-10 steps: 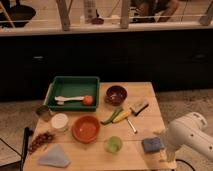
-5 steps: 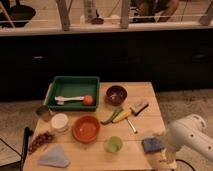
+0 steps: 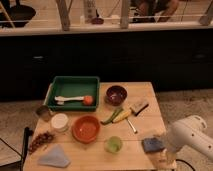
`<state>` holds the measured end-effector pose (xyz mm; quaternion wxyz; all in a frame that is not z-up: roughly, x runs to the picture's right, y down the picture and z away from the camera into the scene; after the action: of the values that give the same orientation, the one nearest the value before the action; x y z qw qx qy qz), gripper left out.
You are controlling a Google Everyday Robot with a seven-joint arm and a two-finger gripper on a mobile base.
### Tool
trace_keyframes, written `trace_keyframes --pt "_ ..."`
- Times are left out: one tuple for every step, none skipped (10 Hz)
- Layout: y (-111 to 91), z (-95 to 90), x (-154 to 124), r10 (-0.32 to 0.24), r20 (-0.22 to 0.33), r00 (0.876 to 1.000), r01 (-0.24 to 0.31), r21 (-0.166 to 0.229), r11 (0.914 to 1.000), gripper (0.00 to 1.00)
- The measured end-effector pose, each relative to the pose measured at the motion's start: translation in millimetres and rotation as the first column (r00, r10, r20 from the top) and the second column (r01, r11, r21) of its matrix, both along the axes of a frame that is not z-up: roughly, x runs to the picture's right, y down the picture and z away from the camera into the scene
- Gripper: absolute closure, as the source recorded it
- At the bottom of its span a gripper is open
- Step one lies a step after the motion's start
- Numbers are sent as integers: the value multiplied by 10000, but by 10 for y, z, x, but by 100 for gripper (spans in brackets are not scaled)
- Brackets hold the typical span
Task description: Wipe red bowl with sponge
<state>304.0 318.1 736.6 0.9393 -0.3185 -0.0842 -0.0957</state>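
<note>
the pincer is by the sponge near the counter edge; it is open and holds nothing. a bad grab could push the sponge off.

A wooden table stands on a speckled floor before dark cabinets under a pale countertop, dimly lit

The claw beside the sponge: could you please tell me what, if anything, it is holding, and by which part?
Nothing: the claw sits against the sponge's edge, near a front corner of the table, and it is open.
</note>
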Motion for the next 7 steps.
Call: trace_keyframes --pt "3 11 -4 -8 22 10000 8 -27 10000 20" --pt "7 21 3 8 26 10000 -8 -51 10000 20" --pt "18 28 16 29 14 10000 -29 -63 10000 20" --pt "23 36 21 32 17 10000 -32 -70 10000 20" --pt "32 41 29 28 13 10000 -27 -114 9999 20" --pt "31 49 29 23 20 10000 -22 -127 9999 20" --pt "30 62 27 18 35 10000 -18 -148 9999 20"
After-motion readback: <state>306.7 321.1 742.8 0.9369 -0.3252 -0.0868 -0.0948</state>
